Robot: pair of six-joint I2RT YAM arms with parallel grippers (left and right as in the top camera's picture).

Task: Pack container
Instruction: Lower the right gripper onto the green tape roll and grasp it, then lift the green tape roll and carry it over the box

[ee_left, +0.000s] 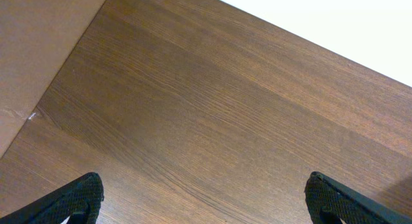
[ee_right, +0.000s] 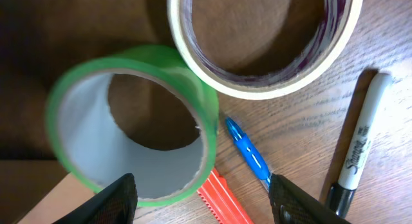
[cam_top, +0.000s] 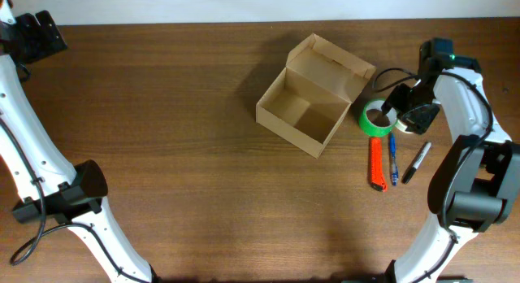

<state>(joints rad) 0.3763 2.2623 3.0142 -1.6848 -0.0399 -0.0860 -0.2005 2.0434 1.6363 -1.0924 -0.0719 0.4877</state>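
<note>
The dark brown wooden table fills the overhead view. The white left arm stands at the left edge, and the white right arm at the right edge. The tan cardboard container, a small rectangular box, sits above and right of the centre. It is open, with its flap lid standing up at the upper right.

Just right of it lies a green tape roll, under the right gripper. The fingers of this gripper are spread apart, and the lower rim of the green roll lies between them. I cannot tell if they touch it. A cream tape roll is just beside the green one, at the top of the right wrist view.

Below the rolls lie an orange-red utility knife, a blue pen and a black marker, side by side.

The left gripper is wide open over bare wood.
</note>
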